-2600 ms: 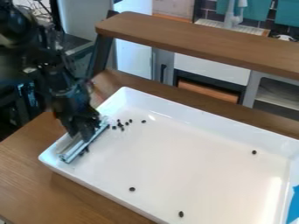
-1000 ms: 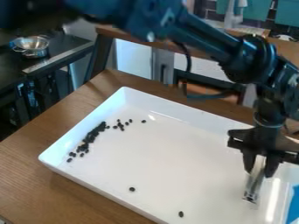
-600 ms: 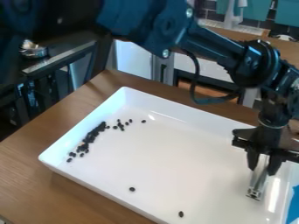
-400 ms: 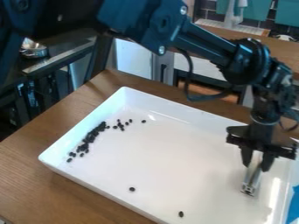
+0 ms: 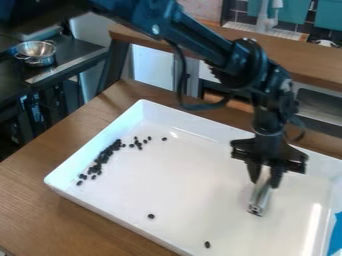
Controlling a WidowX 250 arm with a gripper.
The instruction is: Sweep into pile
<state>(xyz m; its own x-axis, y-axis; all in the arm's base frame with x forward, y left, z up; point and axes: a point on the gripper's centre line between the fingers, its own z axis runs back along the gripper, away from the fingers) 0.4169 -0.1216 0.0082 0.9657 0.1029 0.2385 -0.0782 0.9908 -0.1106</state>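
My claw is closed on a slotted metal bar, which slants down over the right-hand part of the white tray. The main pile of dark beans lies along the tray's left side, with a loose cluster beside it toward the back and a single bean near that. A stray bean and another stray sit apart, close to the near wall.

I judge the next stroke should gather these two. I want to come down beyond the nearer-right one, turn the bar's long side broadside to the travel, and bring its lower edge level with the floor; tilted, it could let beans slip underneath. Whether it touches the floor here, I can't tell. A slow, light push leftward should keep them from rolling off.

The middle of the tray is open for that sweep. The near wall leaves me little room behind the strays, so I need to avoid catching the rim, and ease off before ramming the pile into the left wall.
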